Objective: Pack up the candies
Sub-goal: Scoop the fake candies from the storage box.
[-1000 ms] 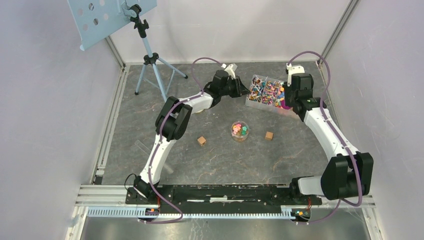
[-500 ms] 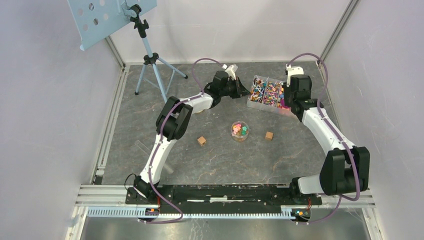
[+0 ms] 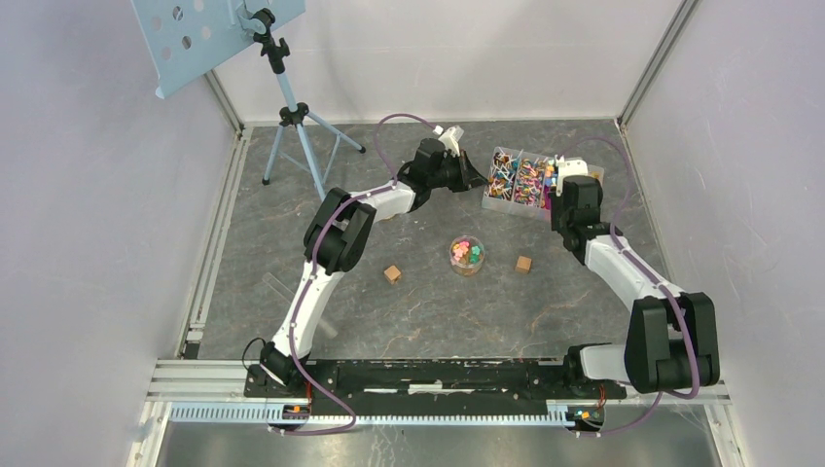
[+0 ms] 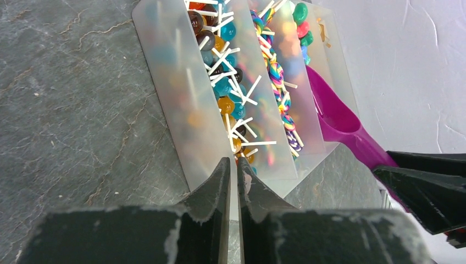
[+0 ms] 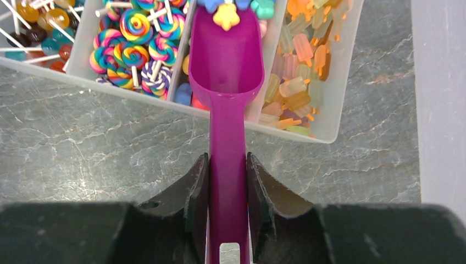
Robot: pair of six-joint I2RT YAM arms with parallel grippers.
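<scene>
Nearest to me, between two wooden cubes (image 3: 392,274), stands a small clear jar (image 3: 467,269) with some candies (image 3: 467,251) inside. I think it is put in the middle so that both arms can reach it. Farther back, the right gripper (image 5: 227,165) is clenched on the handle of a purple scoop (image 5: 226,55). The bowl of the scoop lies inside one compartment of the divided tray (image 5: 343,82), with a yellow star sweet and a few others at its tip. Most of the candies are in the compartments of this tray. At its far left end the left gripper (image 4: 237,170) pinches the rim, jaws almost together, probably so the tray does not slide while the scoop digs.
</scene>
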